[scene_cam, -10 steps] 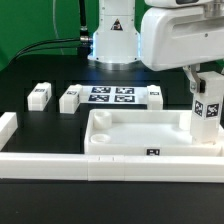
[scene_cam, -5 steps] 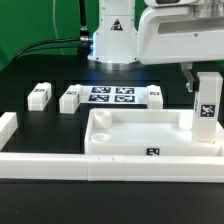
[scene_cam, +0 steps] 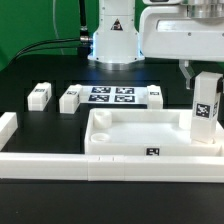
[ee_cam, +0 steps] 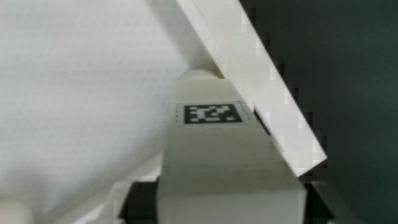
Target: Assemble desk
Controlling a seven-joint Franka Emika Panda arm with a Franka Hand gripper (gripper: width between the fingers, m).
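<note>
**Entry: leg (scene_cam: 206, 108).** It stands upright with its long axis vertical, in the corner at 3 o'clock of the tabletop (scene_cam: 120, 147) in the exterior view.

**Gripper (scene_cam: 197, 70).** It sits at the leg's 12 o'clock, straight above, with one grey finger (scene_cam: 187, 70) beside the leg's top end. It clamps the leg (the wrist view shows dark pads either side of a pale block). Judge your next move along that vertical axis.

**Loose legs (scene_cam: 40, 95).** Three lie flat from 10 to 12 o'clock of the tabletop, around the marker board (scene_cam: 110, 97).

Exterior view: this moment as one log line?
gripper: over upright leg, gripping it | upright leg: in corner of tabletop | loose legs: on table
</note>
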